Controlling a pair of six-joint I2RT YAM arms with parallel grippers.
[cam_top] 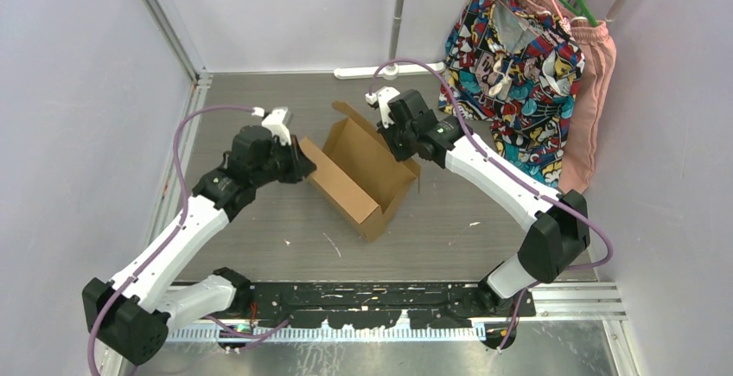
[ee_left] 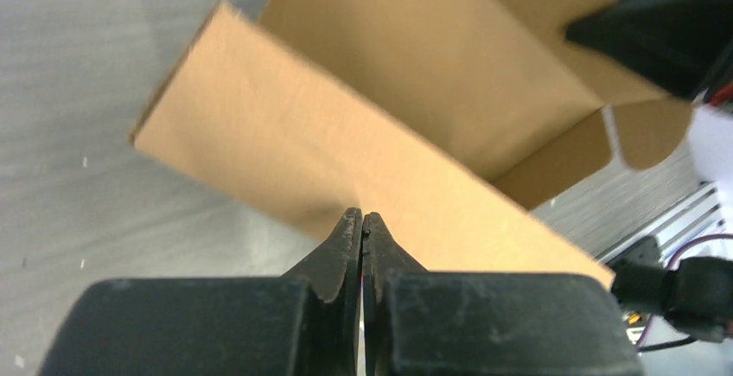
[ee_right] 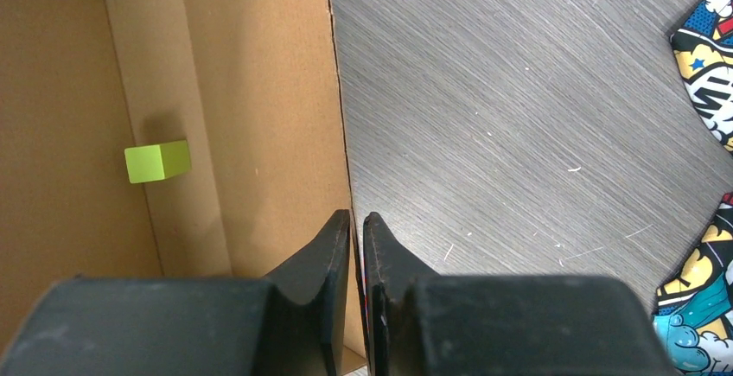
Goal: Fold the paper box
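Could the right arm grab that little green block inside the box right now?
Probably not yet: the right gripper has its jaws clamped on the paper box wall. The green block itself lies uncovered nearby.

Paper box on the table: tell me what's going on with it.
The paper box is mid-fold, half-formed and open-topped. The right gripper is pinched on the edge of one side wall. The left gripper is shut, its tips at the opposite outer flap; no cardboard shows between them. A small green block lies inside.
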